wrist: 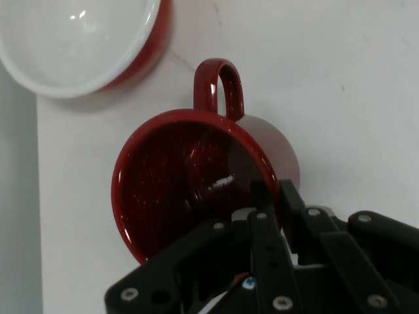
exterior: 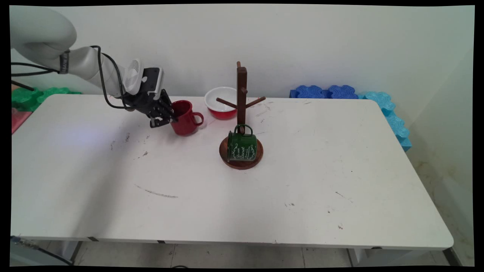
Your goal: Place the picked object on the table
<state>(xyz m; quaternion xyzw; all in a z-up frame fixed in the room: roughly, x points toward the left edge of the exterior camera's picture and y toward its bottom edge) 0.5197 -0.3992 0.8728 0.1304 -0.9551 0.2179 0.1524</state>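
One red mug [exterior: 185,118] stands on the desk [exterior: 227,196] left of the mug tree [exterior: 241,113], its rim pinched by the hand [exterior: 163,115], while the green mug [exterior: 242,146] already hangs on a lower peg.

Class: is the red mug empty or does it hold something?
Empty. The hand view looks into the red mug and shows only bare glossy red inside; one gripper finger reaches over its rim.

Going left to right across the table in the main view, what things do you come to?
Gripper → red mug → red bowl with a white inside → wooden mug tree, with the green mug hanging on a lower peg.
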